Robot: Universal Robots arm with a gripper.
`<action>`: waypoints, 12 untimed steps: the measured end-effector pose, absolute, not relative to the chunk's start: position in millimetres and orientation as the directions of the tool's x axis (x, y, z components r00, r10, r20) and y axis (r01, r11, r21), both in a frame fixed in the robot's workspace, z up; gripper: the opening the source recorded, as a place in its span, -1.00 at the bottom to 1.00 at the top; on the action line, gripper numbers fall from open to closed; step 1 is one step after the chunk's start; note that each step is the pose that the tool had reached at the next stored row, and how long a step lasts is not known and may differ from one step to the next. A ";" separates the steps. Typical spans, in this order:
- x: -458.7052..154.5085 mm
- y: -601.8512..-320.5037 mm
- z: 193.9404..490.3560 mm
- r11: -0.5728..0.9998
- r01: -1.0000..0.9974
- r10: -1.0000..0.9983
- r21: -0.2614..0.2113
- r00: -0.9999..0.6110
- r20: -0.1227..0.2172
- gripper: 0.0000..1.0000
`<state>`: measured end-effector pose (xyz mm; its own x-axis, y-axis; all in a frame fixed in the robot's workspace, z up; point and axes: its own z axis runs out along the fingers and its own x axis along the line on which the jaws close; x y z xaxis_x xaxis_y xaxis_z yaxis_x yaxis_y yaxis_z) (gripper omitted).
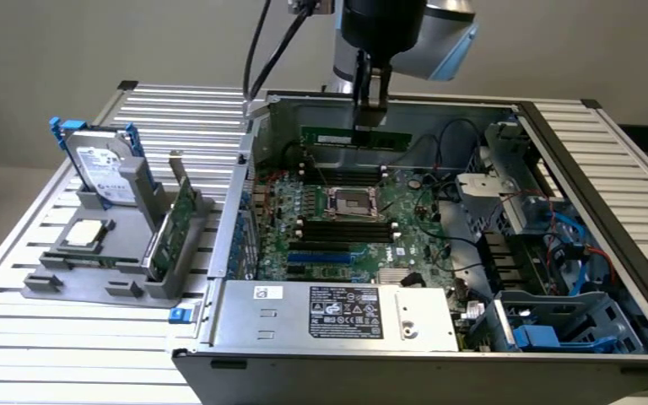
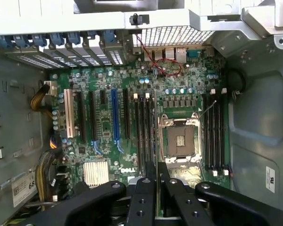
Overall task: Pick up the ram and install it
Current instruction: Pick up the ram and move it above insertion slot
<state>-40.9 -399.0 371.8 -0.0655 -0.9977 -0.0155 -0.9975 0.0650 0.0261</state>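
Found the black claw (image 2: 157, 182) nearest the wrist camera, with fingers (image 2: 142, 202) clamped tight on the ram (image 1: 358, 137). Saw that green stick held level and on edge, high above the motherboard (image 1: 408, 211) inside the open computer case (image 1: 414, 375), touching none of it and seated in no slot. Looked straight down past the grip onto the CPU socket (image 2: 180, 140), flanked on both sides by black memory slots (image 2: 144, 134). Noted a grey power supply (image 1: 336, 310) at the case's near end in the exterior view. Spotted, on the slatted worktop (image 1: 31, 346) at the exterior view's left, a grey holder (image 1: 65, 287) carrying a hard drive (image 1: 105, 173) on blue rails, stood upright, with a green expansion card (image 1: 178, 226) upright just beside it and a square processor (image 1: 85, 234) lying flat in front.
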 end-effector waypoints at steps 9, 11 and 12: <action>-40.9 -387.0 355.4 0.063 -0.998 -0.998 0.022 -0.063 -0.016 -0.73; -40.9 -386.1 352.7 0.059 -0.998 -0.998 0.020 -0.060 -0.016 -0.73; -40.9 -386.1 352.6 0.059 -0.998 -0.998 0.020 -0.060 -0.016 -0.73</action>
